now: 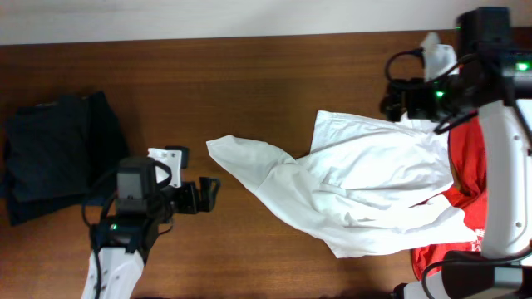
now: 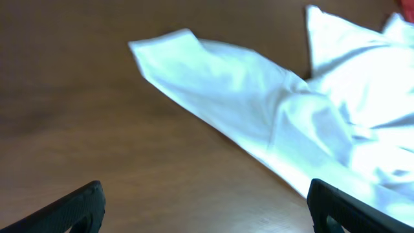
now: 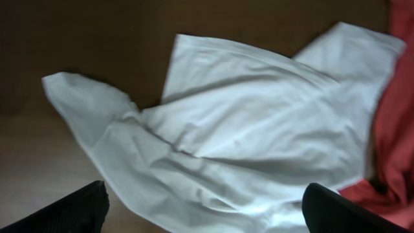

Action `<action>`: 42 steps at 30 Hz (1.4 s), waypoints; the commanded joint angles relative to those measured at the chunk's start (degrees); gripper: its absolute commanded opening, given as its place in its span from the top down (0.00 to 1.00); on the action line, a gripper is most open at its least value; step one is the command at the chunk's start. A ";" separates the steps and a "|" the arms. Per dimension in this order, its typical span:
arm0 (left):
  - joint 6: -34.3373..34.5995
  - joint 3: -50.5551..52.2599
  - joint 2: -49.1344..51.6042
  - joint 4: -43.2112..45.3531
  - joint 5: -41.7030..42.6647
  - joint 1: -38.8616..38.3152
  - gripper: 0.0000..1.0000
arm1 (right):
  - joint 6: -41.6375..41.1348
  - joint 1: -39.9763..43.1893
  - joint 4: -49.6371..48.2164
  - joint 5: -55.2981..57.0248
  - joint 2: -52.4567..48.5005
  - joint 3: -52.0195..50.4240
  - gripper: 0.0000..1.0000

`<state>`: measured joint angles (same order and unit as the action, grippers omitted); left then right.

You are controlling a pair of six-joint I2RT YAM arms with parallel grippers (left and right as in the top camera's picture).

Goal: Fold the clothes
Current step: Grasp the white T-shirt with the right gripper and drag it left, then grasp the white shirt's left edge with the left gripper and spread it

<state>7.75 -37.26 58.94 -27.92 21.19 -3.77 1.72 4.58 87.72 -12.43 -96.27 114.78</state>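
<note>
A crumpled white shirt point(image 1: 357, 187) lies spread on the wooden table, its sleeve reaching left toward the middle; it also shows in the left wrist view point(image 2: 259, 97) and the right wrist view point(image 3: 246, 136). A red garment point(image 1: 467, 166) lies under its right side and shows in the right wrist view point(image 3: 394, 129). A folded dark garment point(image 1: 54, 154) rests at the far left. My left gripper point(image 1: 209, 193) is open and empty, just left of the sleeve tip, over bare wood point(image 2: 207, 210). My right gripper point(image 1: 397, 104) is open and empty, hovering above the shirt's far right part point(image 3: 204, 210).
The wooden table point(image 1: 249, 75) runs across the whole view, with a pale wall strip along its far edge. A small white part of the right arm shows at the back right.
</note>
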 commanded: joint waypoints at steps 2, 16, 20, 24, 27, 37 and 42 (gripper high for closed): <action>11.43 -1.05 12.90 2.51 10.10 -6.58 0.01 | -0.74 4.11 1.77 0.98 1.62 0.52 0.01; 19.52 -3.04 35.76 32.04 -4.74 -17.22 0.99 | -0.72 4.13 2.95 1.44 1.62 0.52 0.01; 11.58 -18.97 34.14 17.57 -5.22 -0.50 0.99 | -0.74 4.13 2.56 1.95 1.01 0.52 0.01; 10.56 -35.04 34.27 15.17 -7.91 11.47 0.47 | -0.74 4.11 2.56 1.92 -1.22 0.52 0.01; 10.58 -36.09 34.32 5.79 -5.29 12.50 0.01 | -0.72 4.07 2.56 1.92 -1.95 0.52 0.01; 12.74 -24.61 36.74 -29.46 -5.20 -2.05 0.05 | -0.72 4.07 5.11 1.64 -3.23 -1.09 0.01; 15.78 -14.12 36.74 -14.51 -5.16 -6.93 0.11 | -0.72 3.82 3.89 -0.48 -3.23 -7.41 0.01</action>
<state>21.89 -54.85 95.53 -47.24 15.66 -9.52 1.45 8.54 92.33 -12.08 -99.26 110.67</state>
